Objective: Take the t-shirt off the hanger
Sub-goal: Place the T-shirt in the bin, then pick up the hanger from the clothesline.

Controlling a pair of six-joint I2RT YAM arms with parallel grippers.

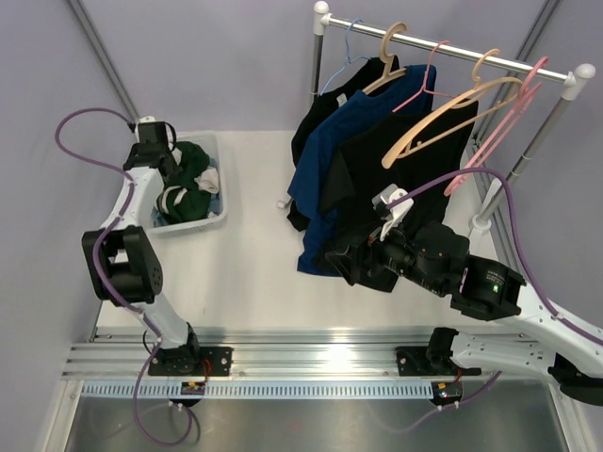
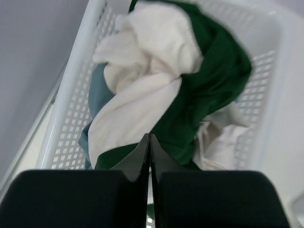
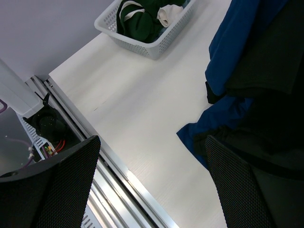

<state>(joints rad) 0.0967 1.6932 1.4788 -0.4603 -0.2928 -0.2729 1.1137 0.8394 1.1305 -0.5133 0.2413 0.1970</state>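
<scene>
Left pincer point(image 2: 149, 140) closed, right pincer point(image 3: 152, 156) spread; three t-shirts point(image 1: 320, 118) point(image 1: 316, 193) point(image 1: 419, 155), one basket point(image 1: 220, 188).

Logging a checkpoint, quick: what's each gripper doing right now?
Left gripper: closed, holding nothing, over the basket.
Right gripper: open, empty, beside the blue t-shirt.

basket point(image 1: 222, 193): left-rear of table point(image 1: 254, 273), clothes pile point(image 1: 188, 184) in it
left gripper point(image 2: 149, 142): over basket, above pile
rack point(image 1: 318, 56): right-rear; t-shirts point(image 1: 349, 160) on hangers point(image 1: 384, 75) at left end of rail point(image 1: 462, 47), other hangers point(image 1: 443, 118) to their right
right gripper point(image 3: 152, 142): just in front of t-shirts' hems
</scene>
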